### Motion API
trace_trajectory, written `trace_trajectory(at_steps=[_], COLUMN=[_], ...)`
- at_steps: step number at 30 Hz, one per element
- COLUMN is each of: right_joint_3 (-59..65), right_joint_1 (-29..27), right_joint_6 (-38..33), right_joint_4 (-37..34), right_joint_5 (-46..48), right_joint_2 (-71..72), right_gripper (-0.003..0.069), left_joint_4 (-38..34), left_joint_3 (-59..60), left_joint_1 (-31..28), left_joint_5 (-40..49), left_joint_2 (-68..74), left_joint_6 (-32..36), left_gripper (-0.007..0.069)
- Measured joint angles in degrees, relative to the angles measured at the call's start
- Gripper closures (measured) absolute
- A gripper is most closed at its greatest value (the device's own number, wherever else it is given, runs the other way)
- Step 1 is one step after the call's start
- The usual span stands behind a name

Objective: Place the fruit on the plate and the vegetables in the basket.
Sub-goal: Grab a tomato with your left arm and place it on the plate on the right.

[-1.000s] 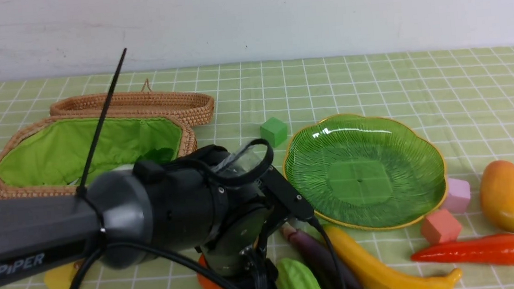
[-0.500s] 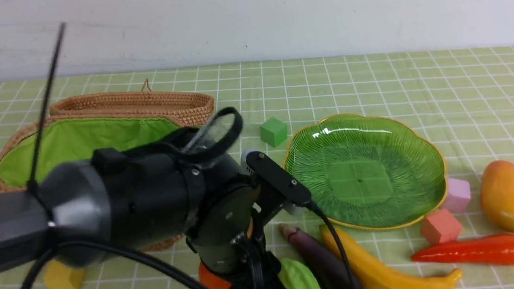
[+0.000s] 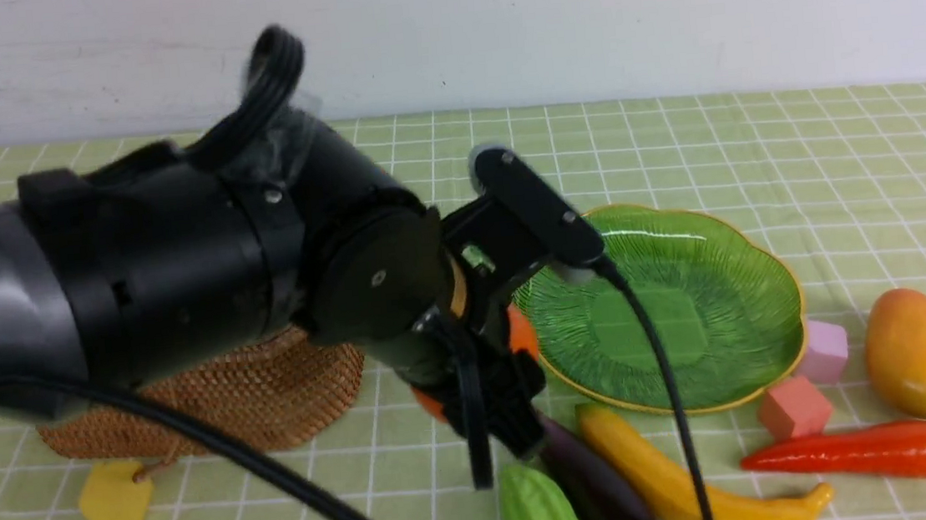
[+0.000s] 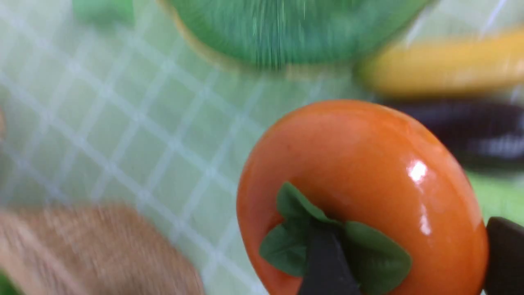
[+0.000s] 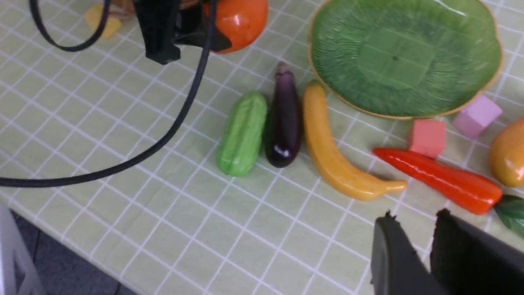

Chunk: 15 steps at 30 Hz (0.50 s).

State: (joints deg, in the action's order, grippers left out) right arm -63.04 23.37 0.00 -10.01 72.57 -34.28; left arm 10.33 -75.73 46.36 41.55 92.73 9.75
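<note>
The left gripper [image 4: 413, 262] is clamped wide around the persimmon [image 4: 360, 184], one finger [image 4: 323, 266] across its leafy cap and the other at its flank. A second ago the fruit sat low on the cloth, well short of the plate [image 3: 730, 345]. Now it hangs lifted just beside the plate's left rim, perhaps not yet over it, as the arm hides the gap. The banana [image 3: 631, 455], eggplant [image 3: 596, 491] and gourd [image 3: 535, 513] lie unmoved before the plate's near edge. The right gripper [image 5: 430, 241] hovers past the carrot [image 5: 434, 176] from the plate, its jaws slightly parted and empty.
</note>
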Motion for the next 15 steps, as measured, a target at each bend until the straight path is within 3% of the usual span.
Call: trace_trajectory(at_steps=[6,15], right_joint_3=[0.0,0.0], right_joint_1=[0.0,0.0], right_joint_6=[1.5,1.7], right_joint_4=[1.9,2.1], right_joint_5=[0.0,0.0], right_joint_2=[0.0,0.0], right_gripper=[0.0500,0.0491], left_joint_4=[-1.0,0.9], left_joint_3=[-10.4,-25.9], left_joint_1=[0.0,0.0], left_joint_5=[-5.2,-10.2], left_joint_2=[9.9,28.0], left_joint_6=[7.6,6.5], left_gripper=[0.0180,0.0180])
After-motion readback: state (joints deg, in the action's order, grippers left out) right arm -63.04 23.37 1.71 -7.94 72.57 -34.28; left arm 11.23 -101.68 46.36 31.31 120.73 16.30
